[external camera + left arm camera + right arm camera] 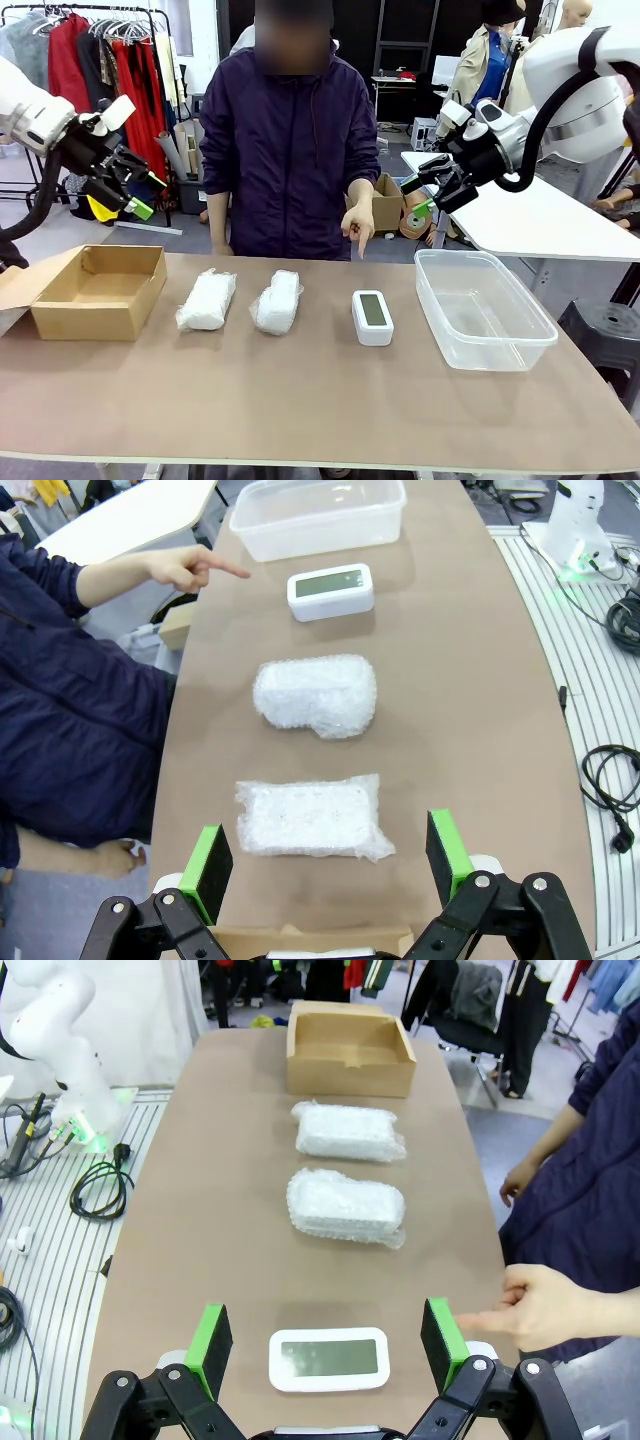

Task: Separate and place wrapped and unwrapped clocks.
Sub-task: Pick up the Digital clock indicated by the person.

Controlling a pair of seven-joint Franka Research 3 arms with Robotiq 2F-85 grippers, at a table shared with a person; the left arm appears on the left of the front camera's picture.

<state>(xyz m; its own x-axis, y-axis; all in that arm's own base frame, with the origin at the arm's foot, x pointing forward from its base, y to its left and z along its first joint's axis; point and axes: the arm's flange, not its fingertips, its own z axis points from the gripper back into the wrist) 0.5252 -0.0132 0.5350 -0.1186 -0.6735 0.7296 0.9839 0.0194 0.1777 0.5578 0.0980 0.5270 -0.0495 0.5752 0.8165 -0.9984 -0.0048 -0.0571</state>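
Four things and a clock screen line up across the brown table (300, 400) in the front view. The bare clock (372, 316) lies flat, screen up, a little right of the middle. At its 9 o'clock lies the nearer wrapped clock (277, 302), and farther along the same 9 o'clock line the outer wrapped clock (207, 300). The two bundles lie near each other but apart. The open cardboard box (85, 322) sits at 9 o'clock from the outer bundle, and the clear plastic tub (495, 358) at 3 o'clock from the bare clock, close to it without touching. The person's hand (360, 226) hangs at 12 o'clock from the bare clock, forefinger pointing down toward it. The left pincer (147, 195) hovers high at 12 o'clock from the box, its green pads spread wide with nothing between them. The right pincer (418, 197) hovers above the table at about 1 o'clock from the bare clock, likewise spread wide and empty.
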